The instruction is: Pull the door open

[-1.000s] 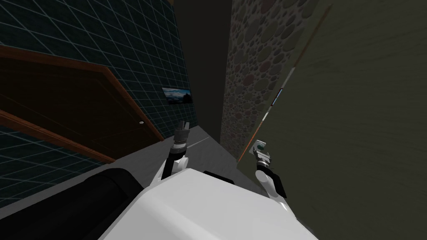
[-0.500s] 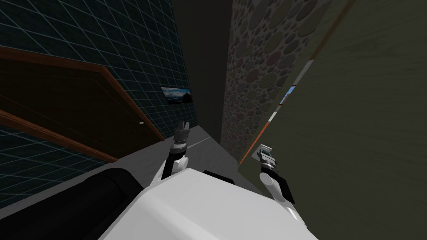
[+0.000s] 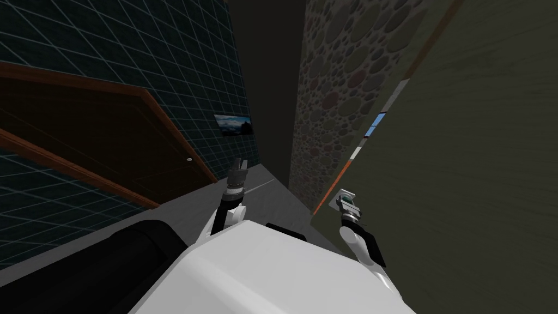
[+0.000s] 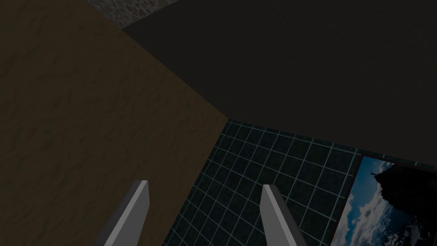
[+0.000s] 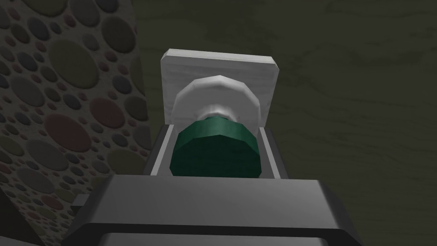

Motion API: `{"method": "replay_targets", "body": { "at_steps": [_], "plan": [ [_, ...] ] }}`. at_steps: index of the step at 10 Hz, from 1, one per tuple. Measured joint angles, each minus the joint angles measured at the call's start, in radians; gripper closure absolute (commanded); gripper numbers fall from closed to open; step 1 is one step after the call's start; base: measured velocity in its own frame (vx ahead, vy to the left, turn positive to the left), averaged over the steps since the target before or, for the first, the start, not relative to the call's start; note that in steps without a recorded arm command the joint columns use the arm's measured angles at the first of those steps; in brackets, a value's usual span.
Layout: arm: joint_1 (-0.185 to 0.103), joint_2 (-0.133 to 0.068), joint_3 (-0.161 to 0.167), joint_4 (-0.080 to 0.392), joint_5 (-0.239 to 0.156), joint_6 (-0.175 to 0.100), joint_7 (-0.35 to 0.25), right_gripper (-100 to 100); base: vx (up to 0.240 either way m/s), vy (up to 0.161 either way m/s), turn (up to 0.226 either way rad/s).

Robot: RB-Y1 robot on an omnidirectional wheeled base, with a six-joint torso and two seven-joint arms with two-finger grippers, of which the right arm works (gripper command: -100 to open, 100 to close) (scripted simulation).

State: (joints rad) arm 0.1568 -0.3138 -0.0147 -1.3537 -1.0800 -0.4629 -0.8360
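Observation:
A dark olive door (image 3: 463, 163) fills the right side and stands slightly ajar. A thin bright gap (image 3: 376, 122) shows along its edge, beside an orange frame strip (image 3: 327, 191). My right gripper (image 3: 343, 197) is at the door's handle. In the right wrist view the right gripper (image 5: 215, 130) is shut on a green round knob (image 5: 215, 149), its fingers pressing both sides. The knob sits on a white collar and a white square plate (image 5: 219, 68). My left gripper (image 3: 240, 162) hangs in mid-corridor; the left gripper (image 4: 205, 190) is open and holds nothing.
A pebble-patterned wall (image 3: 332, 92) borders the door's free edge. On the left, a dark tiled wall carries a brown door (image 3: 98, 142) with a small knob (image 3: 189, 159) and a picture (image 3: 233, 124). A grey floor (image 3: 261, 191) runs ahead between the walls.
The olive door has swung a little toward me and the gap at its edge has widened. My right gripper, still on the knob, drew back slightly. The left arm stayed put.

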Motion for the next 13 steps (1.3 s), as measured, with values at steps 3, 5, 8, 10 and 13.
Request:
{"method": "replay_targets", "body": {
  "at_steps": [3, 5, 8, 10, 13],
  "plan": [
    [0.011, -0.021, 0.022, -0.015, -0.003, -0.001, -0.024, 100, -0.229, -0.017, 0.136],
    [0.022, -0.046, 0.049, -0.02, -0.007, -0.003, -0.055, 100, -0.262, -0.049, 0.186],
    [0.04, -0.084, 0.084, -0.037, -0.012, -0.008, -0.099, 100, -0.263, -0.005, 0.14],
    [0.047, -0.091, 0.097, -0.039, -0.014, -0.005, -0.112, 100, -0.132, -0.02, 0.08],
    [0.054, -0.117, 0.12, -0.046, -0.009, -0.017, -0.139, 100, -0.228, -0.043, 0.146]
  ]
}}
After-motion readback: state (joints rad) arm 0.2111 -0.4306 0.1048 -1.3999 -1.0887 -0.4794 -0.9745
